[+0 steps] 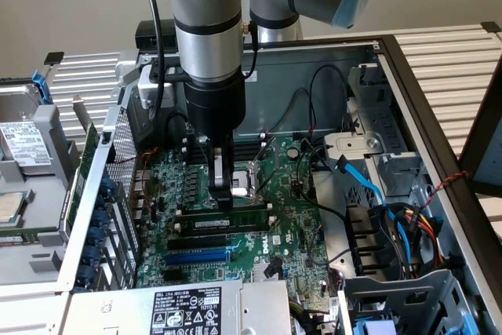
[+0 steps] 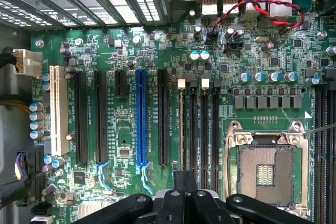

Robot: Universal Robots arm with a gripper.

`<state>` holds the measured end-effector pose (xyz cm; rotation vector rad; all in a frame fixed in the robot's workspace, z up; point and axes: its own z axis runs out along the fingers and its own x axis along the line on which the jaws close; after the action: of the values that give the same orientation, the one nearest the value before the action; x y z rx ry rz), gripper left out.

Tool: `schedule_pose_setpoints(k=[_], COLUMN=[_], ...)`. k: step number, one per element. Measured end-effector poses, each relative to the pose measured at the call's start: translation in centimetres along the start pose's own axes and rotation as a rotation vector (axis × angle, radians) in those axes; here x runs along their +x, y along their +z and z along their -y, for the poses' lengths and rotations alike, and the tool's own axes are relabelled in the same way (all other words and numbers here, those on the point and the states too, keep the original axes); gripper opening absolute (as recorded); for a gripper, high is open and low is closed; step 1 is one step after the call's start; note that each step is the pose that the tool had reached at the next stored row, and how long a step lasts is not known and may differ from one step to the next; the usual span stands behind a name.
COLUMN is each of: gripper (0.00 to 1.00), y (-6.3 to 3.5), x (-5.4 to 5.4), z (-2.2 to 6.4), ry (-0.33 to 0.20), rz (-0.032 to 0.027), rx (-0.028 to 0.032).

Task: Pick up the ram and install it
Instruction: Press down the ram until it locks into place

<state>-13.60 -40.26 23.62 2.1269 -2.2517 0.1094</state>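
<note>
The ram [image 1: 235,223] is a thin green stick with a white label. It stands on edge in the memory slot nearest the black expansion slot on the green motherboard [image 1: 294,229]. In the wrist view the ram [image 2: 181,124] shows edge-on as a thin line running from a white latch toward my fingers. My gripper [image 1: 223,198] hangs straight down over the stick's top edge with its black fingers [image 2: 176,187] pressed together. It grips nothing, and I cannot tell whether the tips touch the ram. Three black memory slots [image 2: 205,129] beside it are bare.
The CPU socket [image 2: 265,169] lies just beyond the memory slots. A blue expansion slot [image 2: 140,114] and black ones lie on the other side. Blue and black cables [image 1: 365,182] and drive cages crowd the exterior view's right. A power supply [image 1: 184,311] sits at the front, and a hard drive [image 1: 23,147] lies outside the case.
</note>
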Motion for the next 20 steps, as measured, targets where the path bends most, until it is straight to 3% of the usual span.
schedule_pose_setpoints(k=[20], gripper=[0.11], y=[0.03], x=[0.0], z=[0.31], ry=[0.0], rz=[-0.0003], rx=[-0.0022])
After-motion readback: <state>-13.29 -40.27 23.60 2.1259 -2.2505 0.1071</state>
